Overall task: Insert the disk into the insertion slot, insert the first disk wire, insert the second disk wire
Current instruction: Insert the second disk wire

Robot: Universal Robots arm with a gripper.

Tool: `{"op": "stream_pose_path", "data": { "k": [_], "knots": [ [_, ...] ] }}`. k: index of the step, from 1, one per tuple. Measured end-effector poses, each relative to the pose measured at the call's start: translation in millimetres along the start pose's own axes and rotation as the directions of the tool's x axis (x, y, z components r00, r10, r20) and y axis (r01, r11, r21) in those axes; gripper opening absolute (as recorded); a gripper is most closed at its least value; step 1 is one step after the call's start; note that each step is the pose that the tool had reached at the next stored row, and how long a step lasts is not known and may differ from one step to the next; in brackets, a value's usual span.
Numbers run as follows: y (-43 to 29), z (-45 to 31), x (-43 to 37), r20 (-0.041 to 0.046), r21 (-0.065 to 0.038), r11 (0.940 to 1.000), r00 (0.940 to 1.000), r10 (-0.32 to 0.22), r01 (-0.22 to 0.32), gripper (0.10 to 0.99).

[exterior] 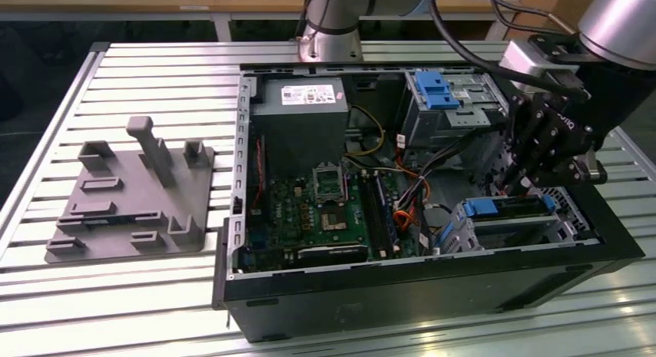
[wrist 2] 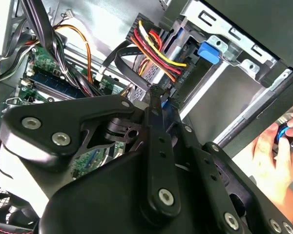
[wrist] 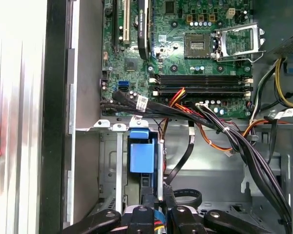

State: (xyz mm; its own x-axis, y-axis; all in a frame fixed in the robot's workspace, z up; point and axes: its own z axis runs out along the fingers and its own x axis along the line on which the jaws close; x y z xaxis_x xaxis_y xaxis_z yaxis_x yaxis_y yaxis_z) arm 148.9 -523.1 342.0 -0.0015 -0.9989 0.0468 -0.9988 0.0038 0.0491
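Disk (exterior: 509, 208) sits in the insertion slot (exterior: 561, 228), its label unreadable; claw (exterior: 515, 190) just above, closed on its cable connector.

This looks like a robotics lab or test workshop; an open desktop computer case (exterior: 410, 242) lies on a worktop (exterior: 154, 73) of slotted aluminium profiles; a grey fixture plate (exterior: 128, 199) sits beside it; the robot arm base (exterior: 330, 27) is mounted on the same worktop.
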Motion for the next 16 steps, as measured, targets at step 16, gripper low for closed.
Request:
{"op": "stream_pose_path", "data": {
  "k": [16],
  "knots": [
    [0.0,0.4,8.7,0.0299,0.000,1.0000,0.9996,-0.001,0.001,0.196]
  ]
}}
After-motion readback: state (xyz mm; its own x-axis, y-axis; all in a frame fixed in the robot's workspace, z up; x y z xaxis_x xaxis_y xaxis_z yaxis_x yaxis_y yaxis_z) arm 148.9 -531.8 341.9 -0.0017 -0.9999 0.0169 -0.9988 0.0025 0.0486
